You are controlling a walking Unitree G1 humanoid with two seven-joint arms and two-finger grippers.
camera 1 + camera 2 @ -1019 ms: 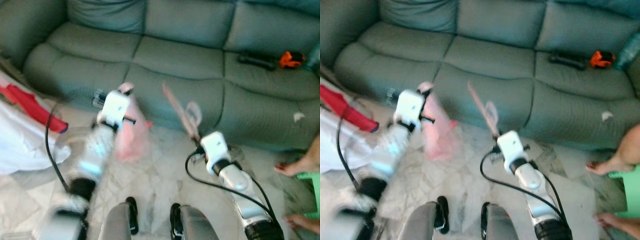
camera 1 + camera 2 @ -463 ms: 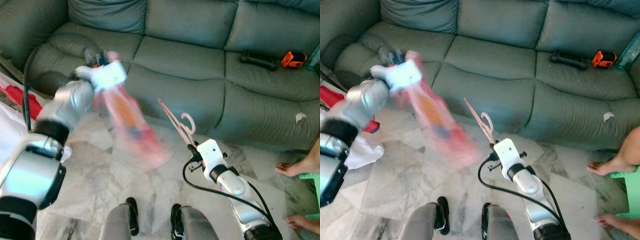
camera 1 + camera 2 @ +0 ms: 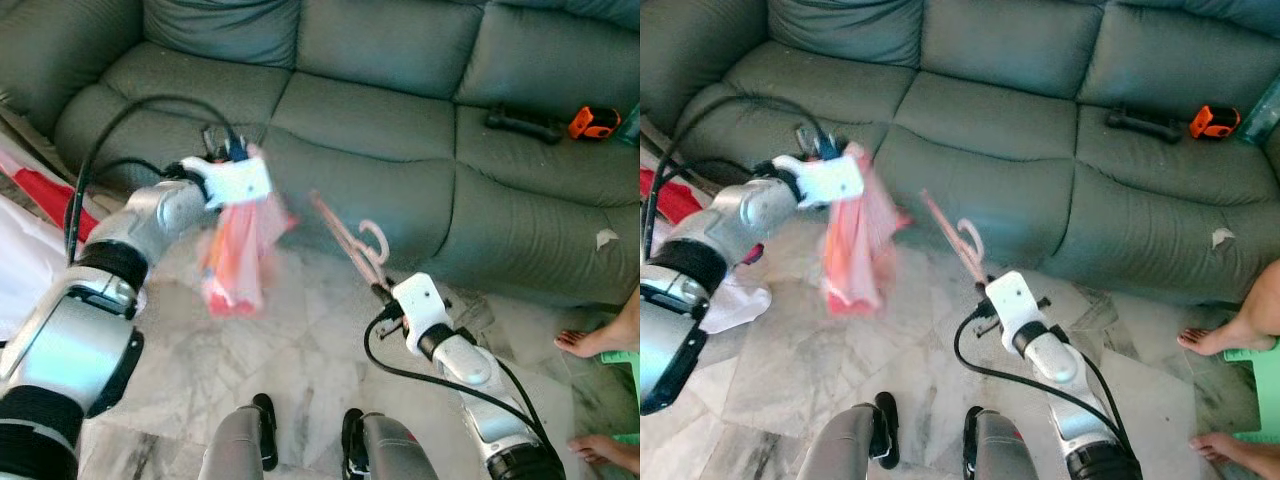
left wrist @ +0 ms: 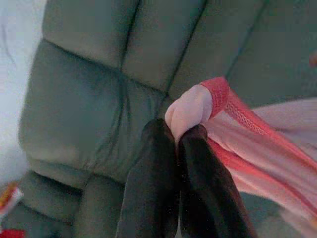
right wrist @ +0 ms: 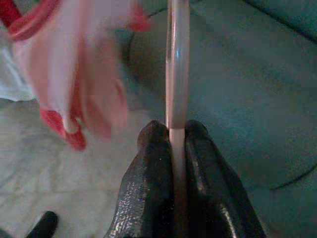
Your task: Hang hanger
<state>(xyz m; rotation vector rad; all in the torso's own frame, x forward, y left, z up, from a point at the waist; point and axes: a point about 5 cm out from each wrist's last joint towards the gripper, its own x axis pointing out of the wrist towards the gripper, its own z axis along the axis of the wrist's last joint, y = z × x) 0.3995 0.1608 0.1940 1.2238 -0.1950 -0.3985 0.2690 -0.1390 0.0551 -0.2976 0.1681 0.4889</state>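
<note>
1. The hanger point(image 3: 352, 244) is a thin, pale pink plastic piece with a curled hook at its top. It is held in the air above the floor, in front of the middle of the sofa's front edge.
2. The right gripper point(image 5: 171, 136) has its two black fingers pressed together on the hanger's slim bar, which runs straight out between them.
3. The hanger's long axis slants up and away from the right gripper toward the sofa and the robot's left; its hook curls on the side toward the robot's right.
4. The left gripper point(image 4: 176, 144) pinches a bunched fold of a soft pink garment point(image 3: 236, 250) with a red ribbed trim, its fingers closed tight on the cloth.
5. The garment hangs down limp and blurred below the left gripper, near the sofa's front edge and well to the left of the hanger, apart from it.
6. The sofa point(image 3: 400, 110) is grey-green, padded and quilted into plump sections with deep seams.
7. On the seat toward the sofa's right end lie a dark bar-shaped object point(image 3: 523, 122) and an orange tape measure point(image 3: 592, 122).
8. The floor point(image 3: 300, 360) is pale marbled stone tile.
9. White and red cloth point(image 3: 30, 240) lies at the left edge of the floor, and a person's bare feet point(image 3: 595, 340) show at the right edge.
</note>
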